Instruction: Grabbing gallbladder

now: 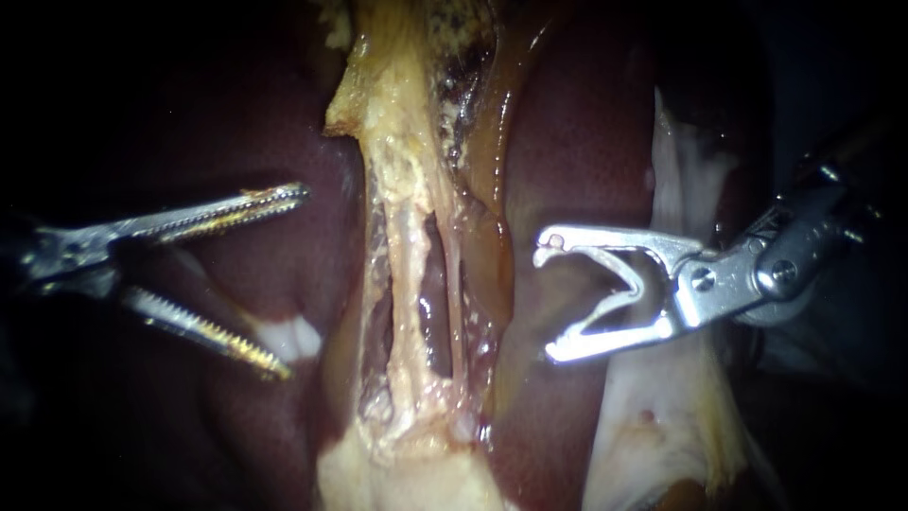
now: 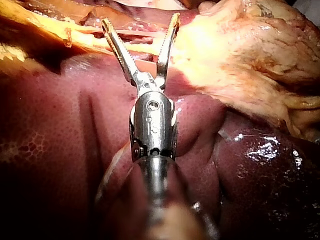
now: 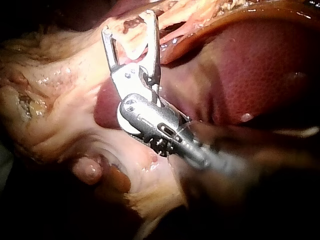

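At the centre of the endoscope view, a column of pale yellow tissue runs from the top edge of the frame to the bottom edge. The gallbladder (image 1: 392, 114) appears to be the upper part of this column, but its border against the surrounding fat cannot be told. At mid-frame, 2 thin pale strands (image 1: 409, 274) run lengthwise with dark gaps between them. Dark red liver (image 1: 586, 142) fills the frame on both sides.

The left instrument (image 1: 294, 282) enters from the left edge at mid-height. Its 2 serrated jaws stand wide apart and hold nothing. The upper jaw points toward the column, and the lower jaw tip lies just beside a small white tag of tissue (image 1: 301, 339) on the liver. Both tips are near the column but apart from it.

The right instrument (image 1: 549, 301) enters from the right edge. Its 2 jaws, each with a hooked tip, are also apart with an open white V-shaped clip held between them. They lie over the liver to the right of the column, clear of the gallbladder. A white flap (image 1: 662, 426) of tissue lies behind the hinge and reaches toward the lower right.

In the left wrist view, the strands cross ahead of the spread jaws — contact cannot be told. In the right wrist view, pale tissue shows between the spread jaws — whether it touches them cannot be told.
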Robot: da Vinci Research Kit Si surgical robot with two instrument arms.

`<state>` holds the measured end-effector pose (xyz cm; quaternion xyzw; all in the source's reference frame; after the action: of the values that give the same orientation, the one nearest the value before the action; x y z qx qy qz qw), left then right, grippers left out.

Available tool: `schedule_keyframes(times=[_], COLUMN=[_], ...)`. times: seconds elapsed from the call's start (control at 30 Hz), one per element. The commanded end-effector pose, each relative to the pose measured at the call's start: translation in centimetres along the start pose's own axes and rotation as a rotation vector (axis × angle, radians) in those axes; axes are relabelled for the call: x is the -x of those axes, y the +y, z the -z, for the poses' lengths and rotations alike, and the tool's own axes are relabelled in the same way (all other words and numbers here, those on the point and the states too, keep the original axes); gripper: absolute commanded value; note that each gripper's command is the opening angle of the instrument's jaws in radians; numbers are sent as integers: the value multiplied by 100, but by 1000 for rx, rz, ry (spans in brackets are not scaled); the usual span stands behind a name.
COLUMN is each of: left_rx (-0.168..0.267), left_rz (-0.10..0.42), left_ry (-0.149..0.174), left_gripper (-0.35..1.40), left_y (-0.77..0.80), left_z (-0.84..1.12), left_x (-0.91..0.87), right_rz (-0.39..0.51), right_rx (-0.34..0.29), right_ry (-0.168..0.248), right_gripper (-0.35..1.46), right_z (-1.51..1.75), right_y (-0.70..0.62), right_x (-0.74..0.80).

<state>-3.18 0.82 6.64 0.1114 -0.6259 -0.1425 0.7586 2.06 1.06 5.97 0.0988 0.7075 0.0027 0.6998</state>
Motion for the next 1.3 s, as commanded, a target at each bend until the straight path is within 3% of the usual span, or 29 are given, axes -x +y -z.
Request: schedule_keyframes(times=[0.03,0.2,0.3,0.4,0.6,0.77,1.2,1.3], left_rx=[5,1,25,83,230,330,346,346], left_rz=[5,6,26,68,202,279,369,383], left_ry=[5,19,23,31,53,112,200,213], left_gripper=[88,88,89,91,89,83,66,54], left_y=[0,1,3,10,32,56,91,95], left_z=[1,1,1,3,7,1,-27,-32], left_x=[0,1,4,14,42,51,37,36], right_rz=[0,0,0,0,0,0,0,0], right_rx=[0,0,0,1,3,3,2,1], right_ry=[0,0,0,-1,-2,-1,-1,-1], right_gripper=[60,60,60,60,60,60,60,60], right_z=[0,0,0,-1,-2,-3,-2,-1], right_y=[0,0,0,2,4,3,3,2], right_x=[0,0,0,2,4,4,4,3])
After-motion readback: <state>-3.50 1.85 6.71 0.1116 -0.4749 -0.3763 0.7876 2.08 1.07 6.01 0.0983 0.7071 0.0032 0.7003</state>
